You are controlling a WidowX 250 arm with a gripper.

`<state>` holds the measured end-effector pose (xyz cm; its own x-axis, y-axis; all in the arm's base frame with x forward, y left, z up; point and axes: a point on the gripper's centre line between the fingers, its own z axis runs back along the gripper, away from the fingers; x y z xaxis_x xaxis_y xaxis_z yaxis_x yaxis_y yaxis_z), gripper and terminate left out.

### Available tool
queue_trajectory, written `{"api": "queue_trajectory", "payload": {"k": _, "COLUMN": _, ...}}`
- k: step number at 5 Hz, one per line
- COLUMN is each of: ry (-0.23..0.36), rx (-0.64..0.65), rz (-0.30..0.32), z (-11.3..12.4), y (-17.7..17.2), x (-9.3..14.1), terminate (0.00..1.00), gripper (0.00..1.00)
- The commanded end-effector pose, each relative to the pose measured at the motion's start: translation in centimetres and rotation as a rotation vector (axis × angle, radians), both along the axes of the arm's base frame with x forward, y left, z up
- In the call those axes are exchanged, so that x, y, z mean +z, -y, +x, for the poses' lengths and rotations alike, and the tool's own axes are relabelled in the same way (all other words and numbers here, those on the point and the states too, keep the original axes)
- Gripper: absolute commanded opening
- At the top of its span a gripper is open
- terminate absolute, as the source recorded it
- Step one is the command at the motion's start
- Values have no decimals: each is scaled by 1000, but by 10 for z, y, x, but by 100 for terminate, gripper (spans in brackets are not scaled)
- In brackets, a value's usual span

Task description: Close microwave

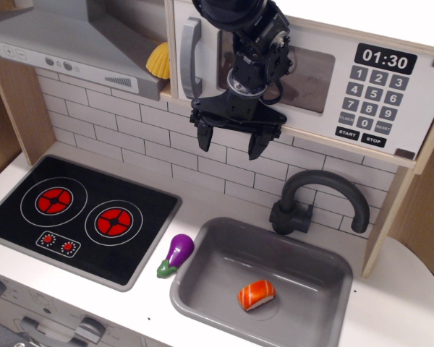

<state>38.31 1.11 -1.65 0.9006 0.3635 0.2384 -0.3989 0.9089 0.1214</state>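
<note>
The white toy microwave (390, 116) sits at the top right, with a black keypad showing 01:30. Its door (315, 79) has a clear window and a grey vertical bar handle (190, 59) at its left edge. The door stands nearly flush with the microwave front. My black gripper (229, 147) hangs in front of the door's lower left part, fingers pointing down and spread open, holding nothing. The arm covers part of the window.
A grey range hood (72, 43) is at the top left with a yellow shell (158, 60) beside it. Below are a black stovetop (79, 217), a purple eggplant (176, 254), a grey sink (202, 289) holding a piece of salmon sushi (256, 294), and a black faucet (315, 202).
</note>
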Motion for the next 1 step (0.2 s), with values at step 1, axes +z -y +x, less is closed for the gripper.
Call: {"api": "queue_trajectory", "payload": {"k": 1, "ry": 76, "rx": 17, "rz": -4, "z": 14, "y": -5, "x": 23, "terminate": 100, "gripper": 100}}
